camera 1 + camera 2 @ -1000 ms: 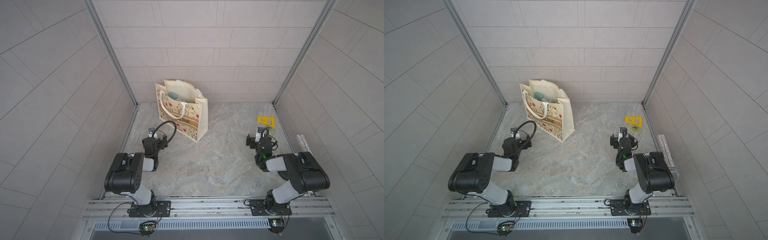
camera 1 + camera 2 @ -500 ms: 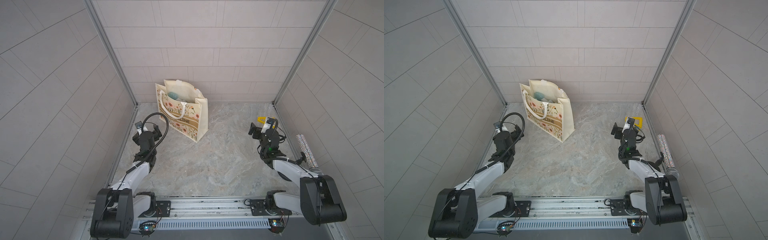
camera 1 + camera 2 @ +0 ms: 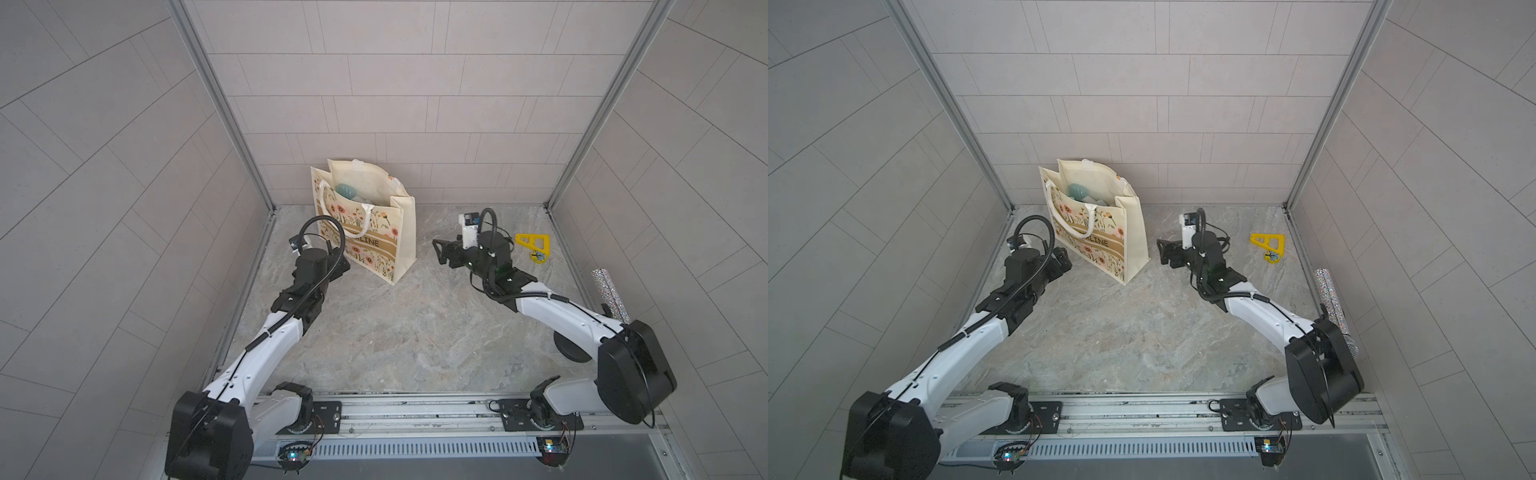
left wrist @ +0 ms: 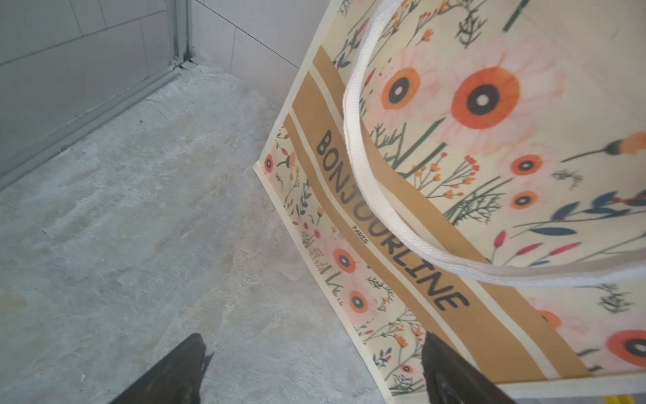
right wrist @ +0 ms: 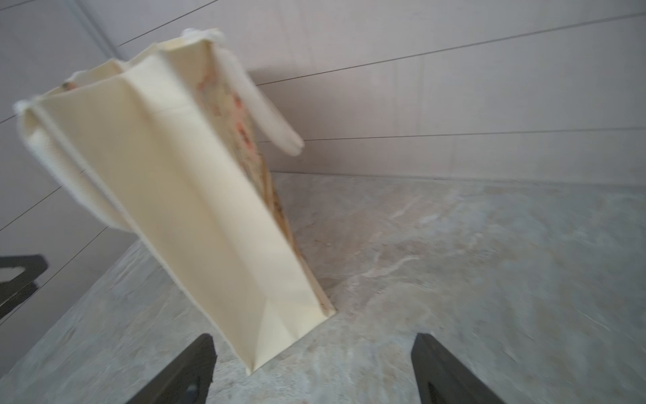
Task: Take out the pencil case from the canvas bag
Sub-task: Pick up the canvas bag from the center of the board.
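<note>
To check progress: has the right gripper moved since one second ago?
Yes. The right gripper moved away from the yellow triangle, toward the bag.

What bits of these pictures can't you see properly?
- Inside the canvas bag: both top views, walls hide all but teal shapes.
- Right wrist view: bag's print blurred.
- Left wrist view: bag's opening cut off by the edge.
- Yellow object, top views: too small to name.

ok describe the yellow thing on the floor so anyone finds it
Look to the far right corner of the marbled floor. A flat triangular frame lies there, past the right arm. Unlike the glittery silver roll nearby, it is bright yellow.
</note>
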Tool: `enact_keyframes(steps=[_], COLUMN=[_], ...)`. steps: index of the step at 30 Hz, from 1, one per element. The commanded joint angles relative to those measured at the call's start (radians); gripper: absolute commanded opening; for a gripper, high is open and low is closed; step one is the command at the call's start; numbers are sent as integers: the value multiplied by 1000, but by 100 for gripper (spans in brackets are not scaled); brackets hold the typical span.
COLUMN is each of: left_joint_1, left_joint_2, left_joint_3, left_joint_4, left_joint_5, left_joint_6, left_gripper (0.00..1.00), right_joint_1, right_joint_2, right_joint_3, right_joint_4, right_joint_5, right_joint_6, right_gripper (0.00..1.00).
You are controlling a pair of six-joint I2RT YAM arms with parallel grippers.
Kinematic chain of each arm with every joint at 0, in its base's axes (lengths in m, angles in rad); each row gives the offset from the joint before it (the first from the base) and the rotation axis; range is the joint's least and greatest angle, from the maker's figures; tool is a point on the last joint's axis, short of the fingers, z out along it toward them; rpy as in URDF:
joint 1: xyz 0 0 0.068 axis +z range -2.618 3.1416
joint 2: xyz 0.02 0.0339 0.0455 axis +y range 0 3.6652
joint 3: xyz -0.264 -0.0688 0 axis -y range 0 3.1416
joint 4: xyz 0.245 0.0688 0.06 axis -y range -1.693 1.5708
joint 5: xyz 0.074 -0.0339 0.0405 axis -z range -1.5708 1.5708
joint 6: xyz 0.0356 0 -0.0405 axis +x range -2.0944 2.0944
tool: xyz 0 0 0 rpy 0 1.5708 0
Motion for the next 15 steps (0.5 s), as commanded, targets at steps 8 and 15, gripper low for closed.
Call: enact_keyframes(steps=[8,15], left_joint_1=[4,4], left_joint_2=[-43,-25], left_joint_3=[-90,-59], left_joint_4=[120,52], left_joint_5=[262,297], left_joint_6=[-139,-137], left_gripper=[100,100], right_joint_1=[11,-35], right_joint_2=[240,376], right_joint_3=[366,573], right_joint_4=[-141,-235], right_joint_5=[-32,-165], right_joint_6=[-112,-173], right_gripper=[79,76])
